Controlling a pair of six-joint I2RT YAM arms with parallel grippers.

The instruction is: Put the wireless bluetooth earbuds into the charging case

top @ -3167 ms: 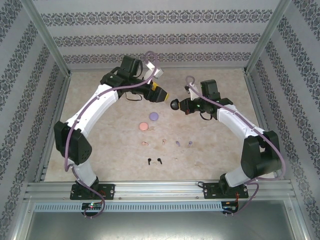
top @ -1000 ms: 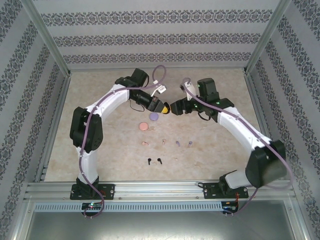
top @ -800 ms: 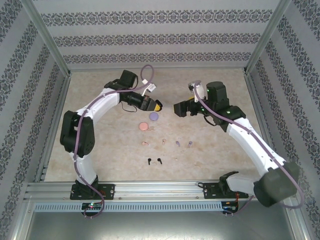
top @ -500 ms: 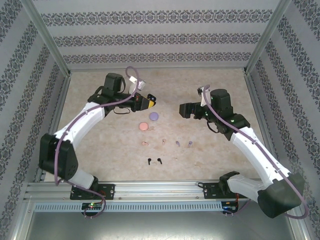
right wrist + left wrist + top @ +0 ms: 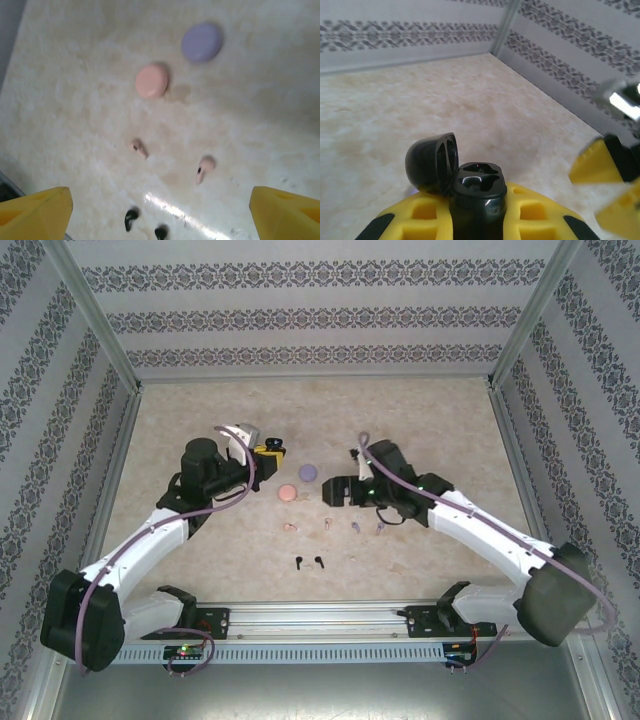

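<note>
Open black case [image 5: 477, 182] pinched in left gripper [image 5: 479, 220], right gripper [image 5: 160, 212] spread above pink earbuds [image 5: 138, 147], black earbuds [image 5: 131, 218], pink case [image 5: 151, 80], purple case [image 5: 201, 42] on tabletop [image 5: 265, 125].

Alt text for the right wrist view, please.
Two pink earbuds and two black earbuds lie on a table, with a pink round case and a purple round case beyond them. Yellow fingertips of the open right hand frame the bottom corners.

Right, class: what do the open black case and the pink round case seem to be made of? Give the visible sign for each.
Black case: likely hard glossy plastic; bright reflections gleam on its moulded rim. Pink round case: probably matte plastic; even colour, no highlights, though the view is blurred.
</note>
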